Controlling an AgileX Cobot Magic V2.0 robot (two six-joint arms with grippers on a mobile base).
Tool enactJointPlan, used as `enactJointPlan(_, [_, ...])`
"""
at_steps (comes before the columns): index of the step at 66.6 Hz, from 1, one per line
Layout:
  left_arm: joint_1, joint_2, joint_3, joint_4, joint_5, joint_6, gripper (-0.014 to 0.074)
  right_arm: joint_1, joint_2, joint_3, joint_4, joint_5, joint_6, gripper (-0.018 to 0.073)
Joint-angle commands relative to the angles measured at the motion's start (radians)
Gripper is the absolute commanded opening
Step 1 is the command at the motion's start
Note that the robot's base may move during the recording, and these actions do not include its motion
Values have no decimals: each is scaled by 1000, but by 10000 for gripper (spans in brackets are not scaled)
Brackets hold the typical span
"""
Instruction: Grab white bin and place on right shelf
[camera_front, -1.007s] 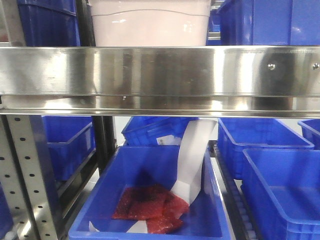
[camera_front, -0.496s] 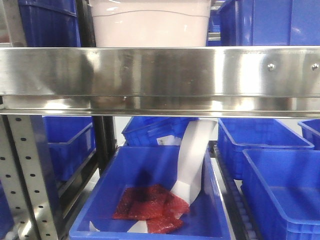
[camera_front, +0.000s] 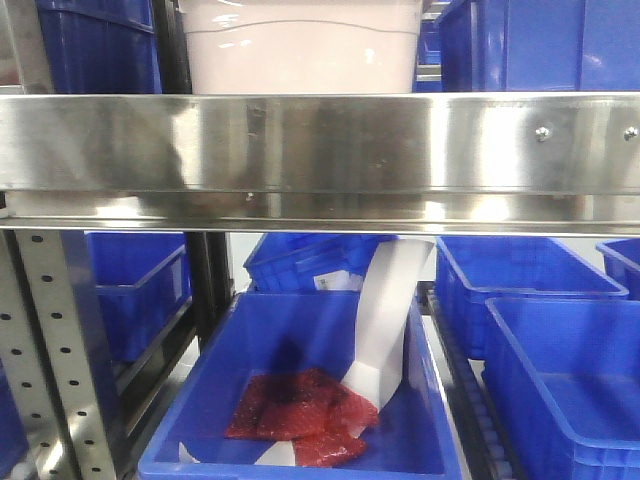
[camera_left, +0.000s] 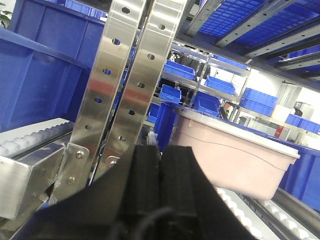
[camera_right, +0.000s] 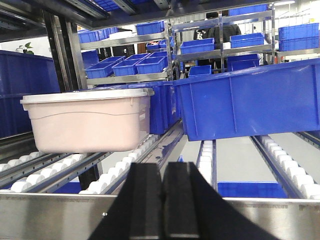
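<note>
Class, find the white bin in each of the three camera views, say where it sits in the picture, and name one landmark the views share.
Front-facing view: white bin at top centre, behind the steel front rail.
Left wrist view: right of centre, on the rollers, beyond the left gripper.
Right wrist view: left of centre, on rollers, above the right gripper.
Shared landmark: the blue crate beside the bin.

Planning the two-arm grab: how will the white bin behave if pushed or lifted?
The white bin sits on rollers, so a push will probably send it gliding. Its smooth, rounded plastic walls look slippery; the lid lip seems the better hold. It looks rigid. Weight is unknown, since the contents are hidden.
</note>
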Motion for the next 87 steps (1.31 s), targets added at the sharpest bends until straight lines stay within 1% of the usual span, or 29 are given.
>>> enactJointPlan(1, [-5, 7, -29, 1, -50, 9, -126, -1, 9, -30, -6, -51, -7, 34])
enactJointPlan(26, [-5, 7, -29, 1, -50, 9, -126, -2, 9, -30, -6, -51, -7, 34])
enactJointPlan(33, [-5, 7, -29, 1, -50, 9, -126, -17, 6, -12, -6, -97, -7, 34])
enactJointPlan(36, [-5, 7, -29, 1, -50, 9, -126, -35, -2, 0, -21, -96, -7, 34])
enactJointPlan(39, [-5, 7, -29, 1, -50, 9, -126, -61, -16, 17, -78, -91, -1, 34])
enactJointPlan(41, [-5, 7, -29, 1, -50, 9, -126, -84, -31, 29, -143, -81, 16, 34])
enactJointPlan(42, [-5, 7, -29, 1, -50, 9, -126, -98, -41, 38, -188, -75, 33, 34])
enactJointPlan(44, [-5, 7, -29, 1, -50, 9, -126, -117, -56, 51, -248, -54, 70, 34])
enactJointPlan(45, [-5, 7, -29, 1, -50, 9, -126, -131, -67, 57, -289, -38, 105, 34])
enactJointPlan(47, [-5, 7, -29, 1, -50, 9, -126, -152, -83, 70, -335, -13, 164, 34])
enactJointPlan(50, [-5, 7, -29, 1, -50, 9, -126, -184, -116, 91, -432, 39, 322, 34])
enactJointPlan(52, [-5, 7, -29, 1, -50, 9, -126, -199, -130, 104, -479, 70, 393, 34])
enactJointPlan(55, [-5, 7, -29, 1, -50, 9, -126, -222, -161, 122, -582, 105, 515, 34])
enactJointPlan(58, [-5, 7, -29, 1, -50, 9, -126, -232, -180, 145, -673, 116, 580, 34])
enactJointPlan(60, [-5, 7, -29, 1, -50, 9, -126, -233, -178, 157, -712, 110, 607, 34])
enactJointPlan(62, [-5, 7, -29, 1, -50, 9, -126, -233, -176, 172, -739, 105, 623, 34])
enactJointPlan(65, [-5, 7, -29, 1, -50, 9, -126, -233, -177, 196, -741, 86, 627, 34])
enactJointPlan(68, [-5, 7, -29, 1, -50, 9, -126, -233, -177, 228, -741, 34, 627, 34])
enactJointPlan(70, [-5, 7, -29, 1, -50, 9, -126, -233, -177, 226, -743, 58, 627, 34])
enactJointPlan(81, [-5, 7, -29, 1, -50, 9, -126, -229, -177, 226, -743, 46, 627, 34])
enactJointPlan(87, [-5, 7, -29, 1, -50, 9, -126, -203, -177, 226, -743, 32, 627, 34])
